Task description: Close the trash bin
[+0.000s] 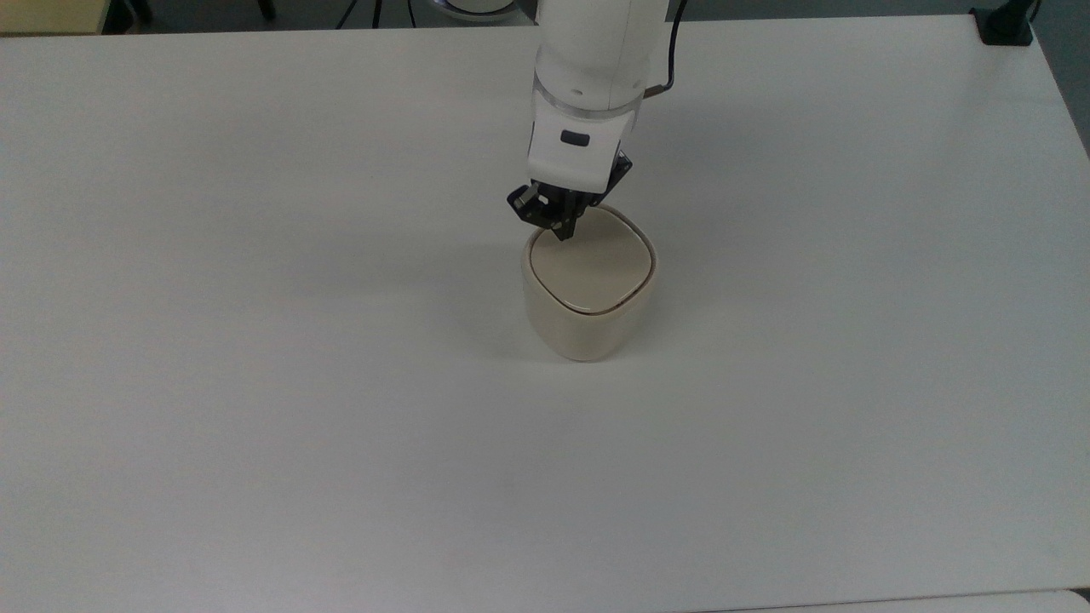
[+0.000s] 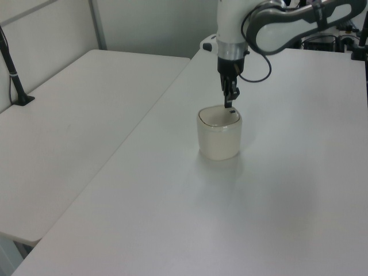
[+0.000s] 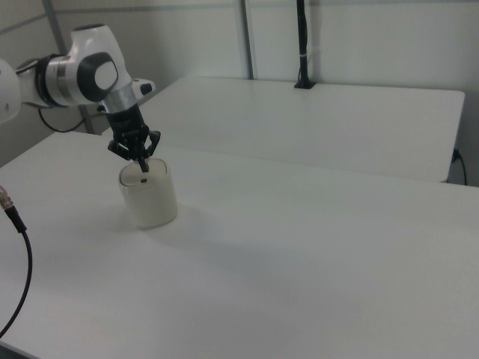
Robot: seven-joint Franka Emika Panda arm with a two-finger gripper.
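A broad white desk (image 1: 255, 383) fills the room's middle; a second white table (image 3: 337, 120) stands beside it, with pale partition walls (image 3: 359, 45) behind.

I see the bin (image 1: 588, 294) standing upright near the middle of the table, cream-beige, rounded-square, narrowing toward its base. Its lid (image 1: 592, 262) lies flat and looks shut, a small black mark (image 2: 232, 112) near one corner.

Top view: high, steep down on table (image 1: 255, 340). Left, right views: oblique, farther. All share trash bin (image 1: 589, 294).
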